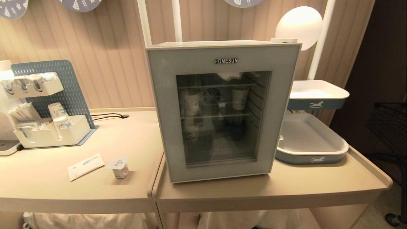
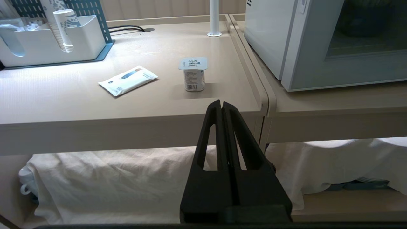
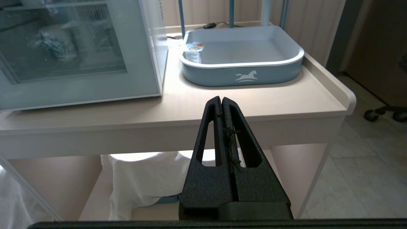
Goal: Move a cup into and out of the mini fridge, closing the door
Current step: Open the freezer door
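Spanning the head view, a beige matte counter (image 1: pixel 57 190) on the left butts against a second beige counter with a raised lip (image 1: pixel 318 187), the seam running just left of the fridge's front corner. Behind both stands a ribbed beige wall panel (image 1: pixel 111 57). At the far left a white organiser bin on a blue pegboard (image 1: pixel 51 133) holds patterned paper cups, and a black cable (image 1: pixel 108 116) lies by the wall. Nearer the front edge a flat white sachet (image 1: pixel 86 166) lies beside the small white plastic yogurt-style cup with a square foil lid (image 1: pixel 120 168); the cup stands upright, apart from the sachet and well left of the fridge, with bare surface all around it.

The boxy white HOMESUN mini fridge (image 1: pixel 222 43) sits on the second counter, its grey-blue framed glass door (image 1: pixel 222 171) closed flush; paper cups show dimly on wire shelves behind the glass. A strip of bare surface runs in front of the door. To the right, a blue-and-white tray with a horse emblem (image 1: pixel 313 156) rests just beside the fridge, under a second like tray (image 1: pixel 318 100) on a stand. White cloth (image 2: pixel 111 178) drapes the shelf underneath.

The left claw (image 2: pixel 221 103) hangs clenched and empty below and before the counter's edge, in line with the cup. The right claw (image 3: pixel 221 99), likewise clenched and empty, hangs before the other counter's edge, facing the lower tray.
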{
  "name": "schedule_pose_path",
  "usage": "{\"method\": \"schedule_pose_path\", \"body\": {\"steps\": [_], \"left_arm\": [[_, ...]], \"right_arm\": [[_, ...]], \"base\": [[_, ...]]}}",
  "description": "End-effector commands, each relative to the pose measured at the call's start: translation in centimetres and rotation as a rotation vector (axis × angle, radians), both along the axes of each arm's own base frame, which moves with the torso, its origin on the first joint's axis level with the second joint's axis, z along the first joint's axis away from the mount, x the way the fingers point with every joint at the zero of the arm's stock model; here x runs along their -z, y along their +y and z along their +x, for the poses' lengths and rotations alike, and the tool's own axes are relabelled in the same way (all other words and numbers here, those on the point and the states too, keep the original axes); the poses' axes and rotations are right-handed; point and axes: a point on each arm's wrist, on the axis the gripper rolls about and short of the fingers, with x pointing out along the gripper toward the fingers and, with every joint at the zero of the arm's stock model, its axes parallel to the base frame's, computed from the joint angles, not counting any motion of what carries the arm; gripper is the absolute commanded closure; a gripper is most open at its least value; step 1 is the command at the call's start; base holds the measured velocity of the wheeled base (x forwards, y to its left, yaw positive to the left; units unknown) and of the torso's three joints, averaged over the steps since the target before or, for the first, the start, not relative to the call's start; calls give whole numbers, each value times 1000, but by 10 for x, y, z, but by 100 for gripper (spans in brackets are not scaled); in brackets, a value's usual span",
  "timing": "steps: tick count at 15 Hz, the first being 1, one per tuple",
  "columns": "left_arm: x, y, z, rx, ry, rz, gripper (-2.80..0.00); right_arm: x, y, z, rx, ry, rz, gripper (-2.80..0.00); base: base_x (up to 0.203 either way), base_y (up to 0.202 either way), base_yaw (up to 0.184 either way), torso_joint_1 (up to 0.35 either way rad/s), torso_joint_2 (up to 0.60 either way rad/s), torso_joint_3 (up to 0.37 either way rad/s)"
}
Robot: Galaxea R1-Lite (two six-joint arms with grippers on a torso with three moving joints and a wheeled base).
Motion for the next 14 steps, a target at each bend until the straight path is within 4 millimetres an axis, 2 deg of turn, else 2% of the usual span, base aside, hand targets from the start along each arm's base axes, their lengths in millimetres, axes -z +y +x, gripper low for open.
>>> {"method": "schedule_pose_path", "body": {"steps": [1, 3, 4, 5, 8, 9, 10, 11, 12, 14], "left_arm": [[0, 0, 0, -3, 0, 3, 0], [-10, 0, -3, -5, -17, 6, 0], [-29, 0, -8, -7, -45, 4, 0], [-54, 0, -17, -12, -77, -4, 0], [-158, 0, -66, -24, -193, -24, 0], [-187, 0, -72, -13, -166, -26, 0], [-213, -1, -60, 19, -92, -26, 0], [-230, -2, -39, 68, 2, -31, 0], [-239, -3, -13, 128, 108, -42, 0], [-232, -6, 44, 272, 299, -83, 0]], "right_arm": [[3, 0, 1, -1, 11, 0, 0], [3, 0, 1, -1, 11, 0, 0], [3, 0, 1, -1, 11, 0, 0], [3, 0, 1, -1, 12, 0, 0], [3, 0, 1, -1, 11, 0, 0], [3, 0, 1, -1, 11, 0, 0], [3, 0, 1, -1, 11, 0, 0], [3, 0, 1, -1, 11, 0, 0], [3, 0, 1, -1, 11, 0, 0], [3, 0, 1, -1, 11, 0, 0]], "base": [[0, 0, 0, 0, 0, 0], [0, 0, 0, 0, 0, 0], [0, 0, 0, 0, 0, 0], [0, 0, 0, 0, 0, 0], [0, 0, 0, 0, 0, 0], [0, 0, 0, 0, 0, 0], [0, 0, 0, 0, 0, 0], [0, 0, 0, 0, 0, 0], [0, 0, 0, 0, 0, 0], [0, 0, 0, 0, 0, 0]]}}
